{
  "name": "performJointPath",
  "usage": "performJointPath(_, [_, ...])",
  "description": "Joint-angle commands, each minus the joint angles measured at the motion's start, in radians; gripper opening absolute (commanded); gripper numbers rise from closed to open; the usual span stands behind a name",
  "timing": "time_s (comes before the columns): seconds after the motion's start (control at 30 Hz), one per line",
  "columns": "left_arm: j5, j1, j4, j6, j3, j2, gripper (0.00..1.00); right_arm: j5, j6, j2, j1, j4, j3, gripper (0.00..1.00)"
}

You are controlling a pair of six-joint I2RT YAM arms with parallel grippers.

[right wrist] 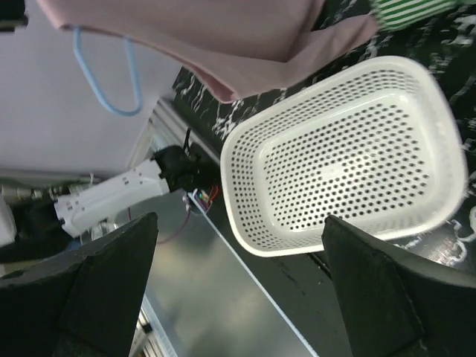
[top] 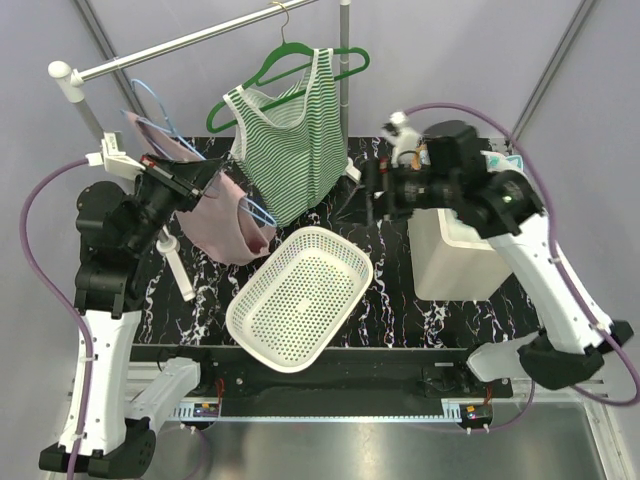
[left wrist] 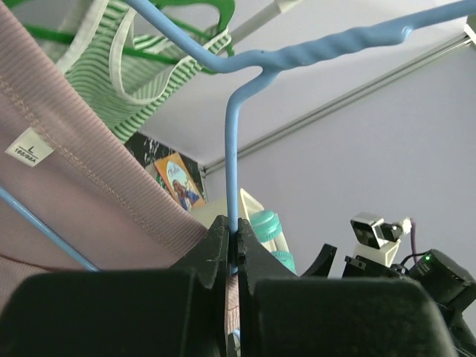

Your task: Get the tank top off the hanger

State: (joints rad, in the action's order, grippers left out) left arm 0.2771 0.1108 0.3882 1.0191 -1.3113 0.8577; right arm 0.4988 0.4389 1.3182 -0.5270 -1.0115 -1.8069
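The left fingers [left wrist: 212, 253] are closed tight on the thin stem of the blue hanger [left wrist: 232, 149]. The pink tank top [top: 225, 228] hangs from it above the surface, just beside the white basket [top: 238, 300], and the right fingers [right wrist: 89, 297] stand wide apart with nothing between them, near the cloth but not touching it. I think a sideways pull on the cloth could make the thin stem turn or slip in the left grip, or a strap could catch on the hanger's end.

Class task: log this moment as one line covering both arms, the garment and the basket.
left jaws: shut on blue hanger | pink tank top: on hanger | right jaws: open, empty | basket: empty
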Motion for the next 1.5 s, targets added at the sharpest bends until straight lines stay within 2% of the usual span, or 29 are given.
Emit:
performJointPath(0.0, [0.07,0.006,-0.011,0.022,0.026,-0.025,0.0,-0.108,-0.052,0.091,-0.218,0.094,-0.121,1.0])
performJointPath(0.2, [0.106,0.006,0.018,0.036,0.05,-0.036,0.0,-0.245,-0.156,0.291,-0.444,0.106,-0.324,1.0])
performJointPath(0.33, [0.141,0.009,0.025,0.045,0.055,-0.036,0.0,-0.328,-0.201,0.4,-0.487,0.091,-0.425,0.99])
performJointPath(0.47, [0.166,0.029,0.031,0.049,0.047,-0.023,0.0,-0.364,-0.241,0.507,-0.516,0.068,-0.532,0.95])
performJointPath(0.63, [0.146,0.101,0.038,0.061,0.035,-0.009,0.0,-0.44,-0.252,0.567,-0.533,0.054,-0.575,0.89])
performJointPath(0.73, [0.131,0.182,0.04,0.053,0.032,0.012,0.0,-0.451,-0.246,0.579,-0.533,0.054,-0.574,0.76])
performJointPath(0.77, [0.134,0.205,0.043,0.046,0.029,0.018,0.0,-0.453,-0.244,0.578,-0.531,0.054,-0.566,0.66])
performJointPath(0.8, [0.135,0.211,0.057,0.038,0.027,0.021,0.0,-0.463,-0.238,0.573,-0.531,0.054,-0.557,0.6])
performJointPath(0.87, [0.137,0.213,0.078,0.015,0.021,0.018,0.04,-0.474,-0.226,0.543,-0.531,0.06,-0.502,0.47])
performJointPath(0.9, [0.131,0.213,0.086,0.007,0.017,0.015,0.09,-0.476,-0.223,0.529,-0.533,0.063,-0.479,0.31])
performJointPath(1.0, [0.137,0.214,0.1,-0.039,-0.006,0.009,0.26,-0.473,-0.195,0.463,-0.531,0.097,-0.372,0.07])
performJointPath(1.03, [0.137,0.213,0.107,-0.071,-0.026,0.009,0.31,-0.468,-0.189,0.42,-0.533,0.114,-0.34,0.04])
performJointPath(1.07, [0.136,0.213,0.126,-0.088,-0.035,0.007,0.42,-0.467,-0.18,0.397,-0.533,0.151,-0.281,0.0])
performJointPath(1.2, [0.061,0.211,0.216,-0.18,-0.111,-0.003,0.59,-0.474,-0.169,0.299,-0.533,0.209,-0.19,0.0])
performJointPath(1.3, [-0.091,0.211,0.293,-0.235,-0.181,-0.026,0.61,-0.48,-0.151,0.242,-0.531,0.214,-0.167,0.0])
performJointPath(1.47, [-0.17,0.211,0.388,-0.358,-0.246,-0.022,0.59,-0.464,-0.105,0.152,-0.533,0.215,-0.149,0.0])
